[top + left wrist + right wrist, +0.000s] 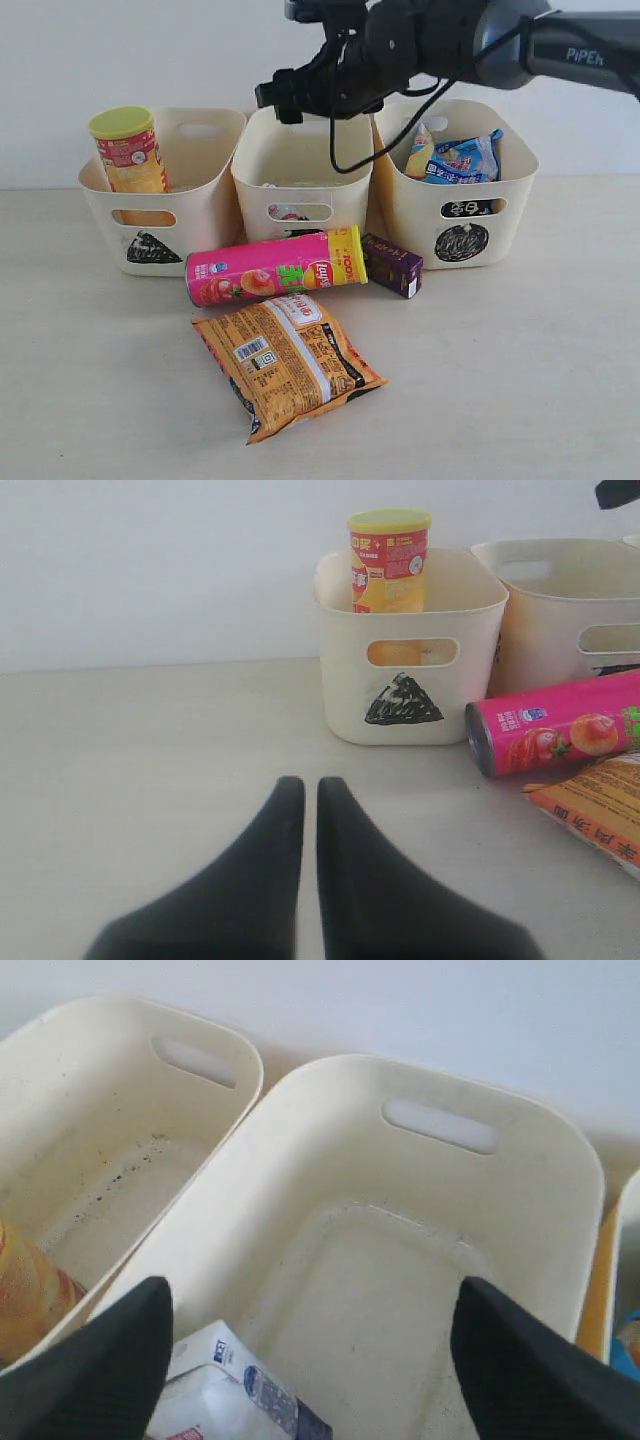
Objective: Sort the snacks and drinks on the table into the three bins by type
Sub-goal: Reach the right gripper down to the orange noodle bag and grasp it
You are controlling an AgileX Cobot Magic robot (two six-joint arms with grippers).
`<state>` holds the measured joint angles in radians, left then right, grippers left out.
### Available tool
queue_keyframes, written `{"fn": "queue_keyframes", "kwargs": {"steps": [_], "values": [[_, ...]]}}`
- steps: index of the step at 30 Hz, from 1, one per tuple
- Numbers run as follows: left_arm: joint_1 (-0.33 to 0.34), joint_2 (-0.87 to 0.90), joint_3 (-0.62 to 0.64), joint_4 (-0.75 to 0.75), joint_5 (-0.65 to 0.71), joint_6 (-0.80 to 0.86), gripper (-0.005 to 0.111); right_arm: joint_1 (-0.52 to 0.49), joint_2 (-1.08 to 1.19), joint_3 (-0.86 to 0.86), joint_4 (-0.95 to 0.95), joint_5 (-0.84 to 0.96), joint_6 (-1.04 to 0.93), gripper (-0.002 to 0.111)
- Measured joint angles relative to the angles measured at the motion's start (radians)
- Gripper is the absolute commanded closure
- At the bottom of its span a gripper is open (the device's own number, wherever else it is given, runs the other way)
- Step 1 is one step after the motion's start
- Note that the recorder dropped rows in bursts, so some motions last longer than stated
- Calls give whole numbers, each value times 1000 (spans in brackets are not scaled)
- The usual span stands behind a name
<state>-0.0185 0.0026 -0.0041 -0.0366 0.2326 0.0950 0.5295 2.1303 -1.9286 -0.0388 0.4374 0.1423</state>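
Now the right gripper (pixel 310 1295) hangs spread wide, holding nothing. Right under it, the white-and-blue gable-topped carton (pixel 235 1385) lies inside the middle cream plastic tub (pixel 440 1090). Lower down, in front of that tub — on the table (pixel 520 380) — sits the small dark purple carton (pixel 392 264). It looks light and stiff, so pinch its flat sides gently. Far off, the left gripper (pixel 303 785) is pressed closed, empty.

yellow tube (pixel 128 150) upright in triangle bin (pixel 205 200); white-blue carton (pixel 235 1395) in middle bin (pixel 290 160); blue bag (pixel 465 158) in circle bin (pixel 510 200). lying before bins: pink tube (pixel 275 265) on its side, purple carton (pixel 392 265) by its yellow end, orange bag (pixel 285 362) flat in front.
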Motion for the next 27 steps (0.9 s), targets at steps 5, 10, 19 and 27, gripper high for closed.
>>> {"fn": "queue_keyframes", "kwargs": {"steps": [5, 10, 19, 27], "values": [[0, 0, 0, 0, 0, 0, 103, -2, -45, -76, -68, 206, -13, 91], [0, 0, 0, 0, 0, 0, 103, -2, -98, -89, -82, 406, -36, 108], [0, 0, 0, 0, 0, 0, 103, -3, -209, 21, 32, 645, -199, 108], [0, 0, 0, 0, 0, 0, 103, 3, -339, 416, 461, 636, -417, 108]]}}
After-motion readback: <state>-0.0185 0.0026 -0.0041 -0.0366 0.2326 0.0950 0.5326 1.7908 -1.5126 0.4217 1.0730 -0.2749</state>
